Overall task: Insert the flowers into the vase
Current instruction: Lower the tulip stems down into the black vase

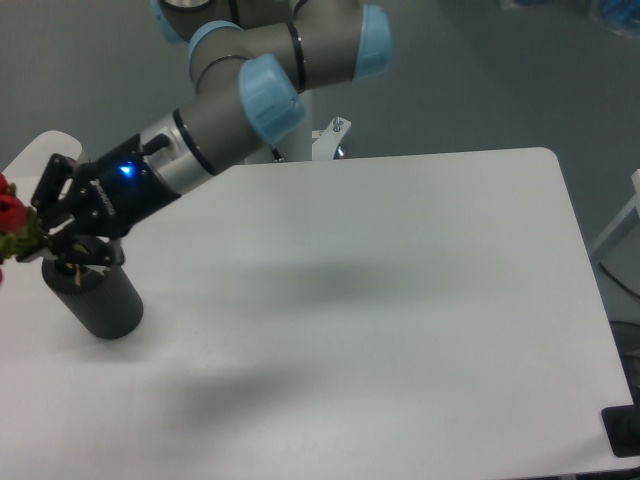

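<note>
The vase (104,303) is a matte black cylinder standing on the white table (380,300) at the far left. My gripper (50,240) hangs well above the vase's top, pointing left and down. It is shut on the flowers (12,225), red buds with green leaves that stick out to the left at the frame edge. The stems run under the fingers toward the vase's opening; whether they are inside the hole is hidden by the gripper.
The arm's grey links with light blue joints (270,95) reach from the top centre down to the left. A white bracket (328,140) stands behind the table's far edge. The table's right edge lies near the frame's right side.
</note>
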